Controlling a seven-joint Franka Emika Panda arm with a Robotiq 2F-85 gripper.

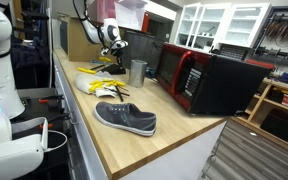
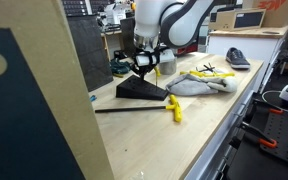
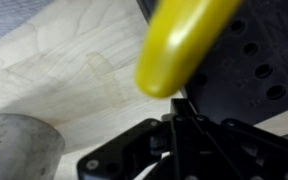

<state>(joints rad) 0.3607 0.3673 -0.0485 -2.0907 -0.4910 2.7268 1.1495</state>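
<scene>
Fingers pressed together on nothing, the gripper (image 2: 144,68) hovers over the hex key stand (image 2: 142,90) at the counter's (image 2: 134,132) far end, so it should spread them first, then lower squarely around the yellow handle (image 3: 179,50).

Bare counter (image 1: 184,128) past shoe (image 1: 126,118), cup (image 1: 137,72) and microwave (image 1: 214,80) crowd gripper (image 1: 114,47)

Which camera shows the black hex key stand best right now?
An exterior view: the black hex key stand shows whole on the wooden counter, under the gripper. The wrist view gives only a blurred close-up of a yellow handle beside part of the stand. In an exterior view with the shoe in front, it is small and harder to make out.
</scene>
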